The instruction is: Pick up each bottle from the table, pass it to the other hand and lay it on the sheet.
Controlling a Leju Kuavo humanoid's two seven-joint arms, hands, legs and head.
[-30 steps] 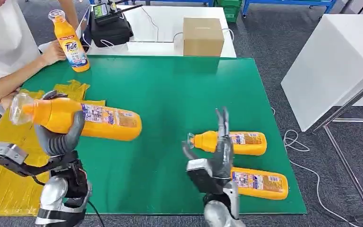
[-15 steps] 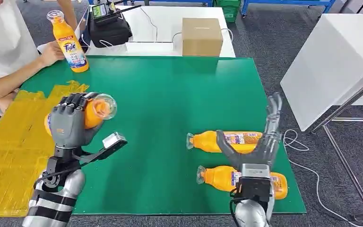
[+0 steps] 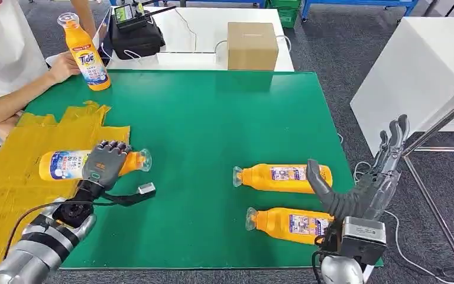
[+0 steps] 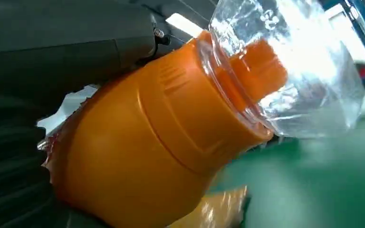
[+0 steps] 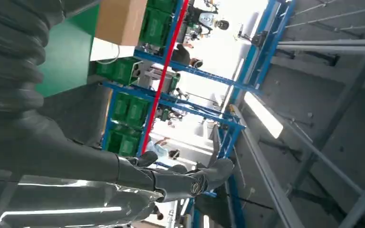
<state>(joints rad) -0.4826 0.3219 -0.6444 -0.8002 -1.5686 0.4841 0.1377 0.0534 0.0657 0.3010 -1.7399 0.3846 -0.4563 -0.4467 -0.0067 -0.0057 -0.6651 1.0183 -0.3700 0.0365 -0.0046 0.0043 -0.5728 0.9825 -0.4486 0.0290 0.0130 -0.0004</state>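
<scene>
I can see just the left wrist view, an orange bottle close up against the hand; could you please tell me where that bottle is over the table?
Observer: The left hand holds the bottle on its side at the yellow sheet, cap over the green mat.
Operator: How many bottles are left to pick up?
Observer: Two lying bottles on the mat.
Operator: And the right hand?
Observer: The right hand is open, raised near them.

One orange bottle (image 3: pixel 71 164) with a clear cap lies on its side at the yellow sheet's (image 3: pixel 12 177) edge, cap over the green table (image 3: pixel 213 118). Two more bottles (image 3: pixel 281 178) (image 3: pixel 289 223) lie side by side near the table's right front, caps pointing left.
</scene>
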